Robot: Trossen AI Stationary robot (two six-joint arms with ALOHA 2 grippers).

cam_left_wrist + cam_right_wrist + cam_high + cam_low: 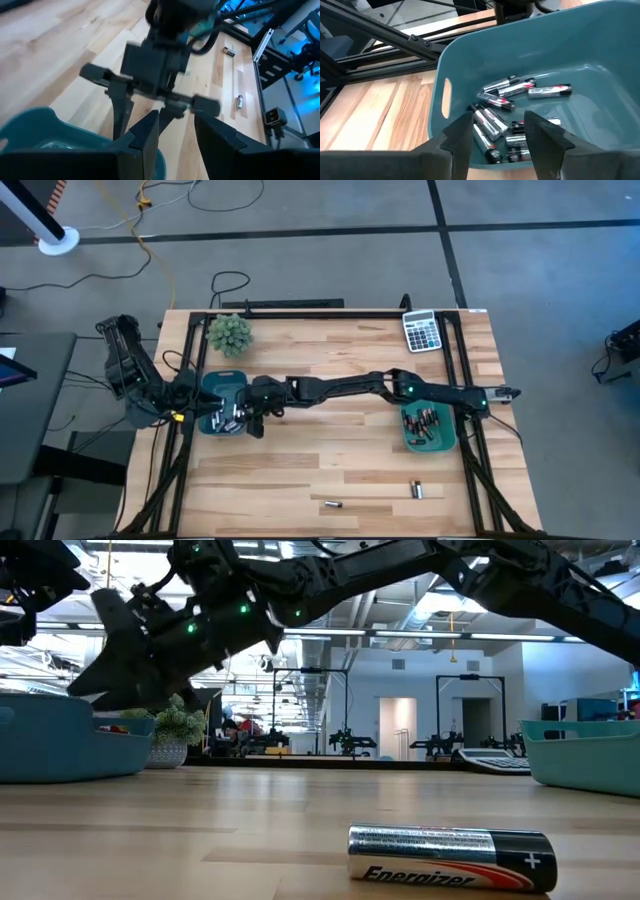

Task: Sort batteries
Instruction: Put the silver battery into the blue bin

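Right gripper (492, 132) above left teal bin (600, 55), fingers apart, empty, over silvery batteries (507, 92) inside. Left gripper (172, 132) beside same bin, fingers apart, empty. Two loose batteries (417, 490) near table's front edge; further cells in right teal bin (428, 443).

A grey calculator (422, 331) and a small green plant (230, 334) sit on the wooden table (330, 470).
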